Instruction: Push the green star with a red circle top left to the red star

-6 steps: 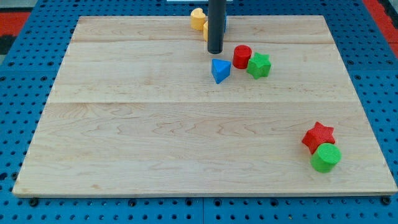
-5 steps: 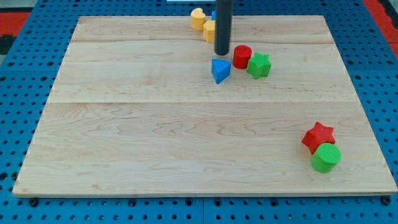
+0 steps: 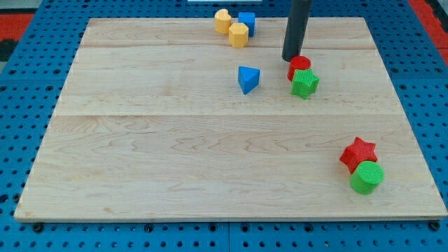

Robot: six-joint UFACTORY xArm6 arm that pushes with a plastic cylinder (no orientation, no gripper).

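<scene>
The green star (image 3: 305,84) lies right of the board's middle, near the view's top. A red circle (image 3: 299,66) touches it at its upper left. My tip (image 3: 291,59) stands right against the red circle's upper left side. The red star (image 3: 358,153) lies near the view's lower right, well below the green star. A green circle (image 3: 367,177) touches the red star at its lower right.
A blue triangle (image 3: 248,79) lies left of the green star. Two yellow blocks (image 3: 223,21) (image 3: 239,34) and a blue cube (image 3: 246,22) sit at the board's top edge. The wooden board (image 3: 175,154) rests on a blue pegboard.
My tip moved right from beside the blue triangle to the red circle's upper left. The red circle and green star shifted right and slightly down.
</scene>
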